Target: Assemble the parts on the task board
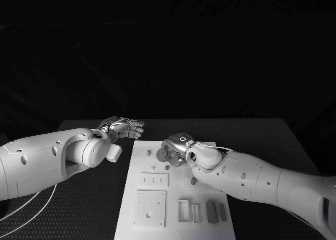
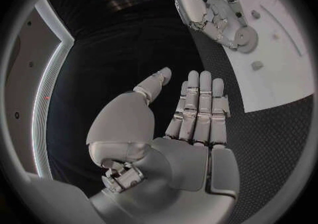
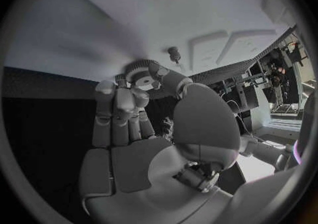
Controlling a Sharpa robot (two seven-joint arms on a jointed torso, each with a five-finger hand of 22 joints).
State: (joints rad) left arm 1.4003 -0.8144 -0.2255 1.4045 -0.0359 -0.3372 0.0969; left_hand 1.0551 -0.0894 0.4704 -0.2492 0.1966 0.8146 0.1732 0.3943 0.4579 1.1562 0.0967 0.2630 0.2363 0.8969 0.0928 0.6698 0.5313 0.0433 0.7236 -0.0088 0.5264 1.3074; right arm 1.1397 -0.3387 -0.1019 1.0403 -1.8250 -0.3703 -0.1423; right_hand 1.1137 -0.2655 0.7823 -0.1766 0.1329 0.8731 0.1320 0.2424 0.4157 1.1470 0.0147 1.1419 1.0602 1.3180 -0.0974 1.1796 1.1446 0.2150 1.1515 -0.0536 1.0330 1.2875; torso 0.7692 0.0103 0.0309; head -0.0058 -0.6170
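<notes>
The white task board [image 1: 177, 226] lies in the middle of the table. My right hand [image 1: 178, 147] hovers over its far end and pinches a round grey gear [image 1: 163, 155] between thumb and fingers. In the right wrist view the gear [image 3: 138, 70] sits at the fingertips, close above the board [image 3: 166, 7] and beside a small upright peg [image 3: 174, 53]. The left wrist view shows the same right hand [image 2: 206, 7] with the gear [image 2: 244, 38] just over the board [image 2: 278, 70]. My left hand [image 1: 123, 128] hangs left of the board's far corner; its fingers [image 2: 200, 102] are stretched out and hold nothing.
Nearer me the board carries a square plate [image 1: 150, 207], a smaller plate [image 1: 153, 180] and several narrow upright blocks [image 1: 210, 212]. A small stud [image 2: 257, 65] stands on the board. Black table surface [image 1: 88, 210] surrounds the board on both sides.
</notes>
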